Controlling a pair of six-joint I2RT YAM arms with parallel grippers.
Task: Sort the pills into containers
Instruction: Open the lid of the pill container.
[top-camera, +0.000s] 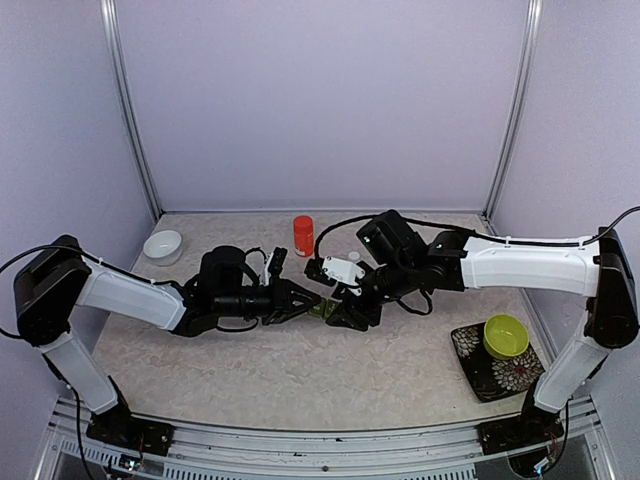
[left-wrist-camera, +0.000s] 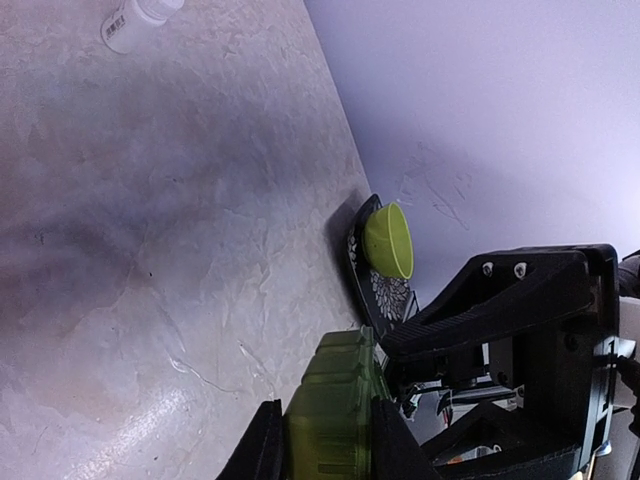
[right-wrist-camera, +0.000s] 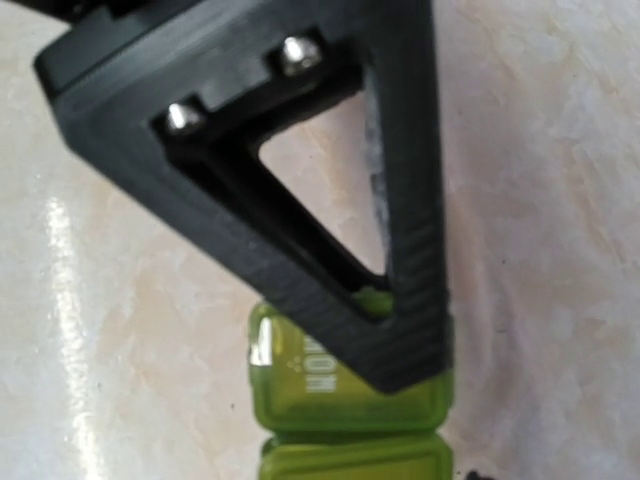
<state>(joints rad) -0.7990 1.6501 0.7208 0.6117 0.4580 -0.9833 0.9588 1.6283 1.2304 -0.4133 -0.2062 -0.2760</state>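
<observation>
Nearest to the right wrist camera I see one black finger of the right gripper. Its tip lies over the end compartment of the green pill box, and the jaws stand fairly wide. The left gripper is closed on the long sides of the pill box and holds it. The box is raised above the middle of the table, between both grippers; it does not touch the surface. The red-orange bottle stands upright behind. The white bowl is far left, the lime-green bowl on a dark patterned tray at right
</observation>
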